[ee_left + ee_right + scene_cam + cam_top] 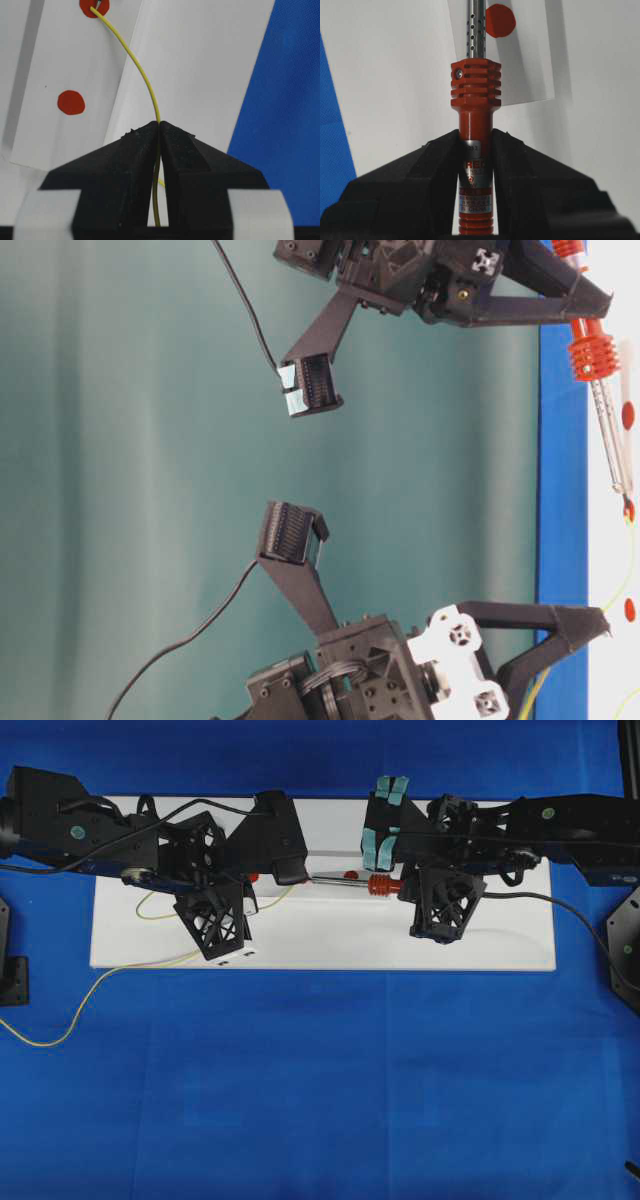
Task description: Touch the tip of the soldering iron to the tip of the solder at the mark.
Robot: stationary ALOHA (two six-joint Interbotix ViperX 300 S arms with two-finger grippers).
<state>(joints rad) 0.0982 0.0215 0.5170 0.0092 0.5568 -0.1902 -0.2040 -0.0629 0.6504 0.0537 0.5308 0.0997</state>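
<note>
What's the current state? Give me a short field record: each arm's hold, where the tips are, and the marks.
left gripper: fingers shut on the solder
right gripper: fingers shut on the soldering iron by its red handle
solder tip: lies on the upper red mark in the left wrist view
iron tip: a small metal point shows at that same mark, at the solder's end; contact looks made, not certain
other marks: one red dot lower left of the solder, one beside the iron's shaft
surface: white board on blue cloth
</note>
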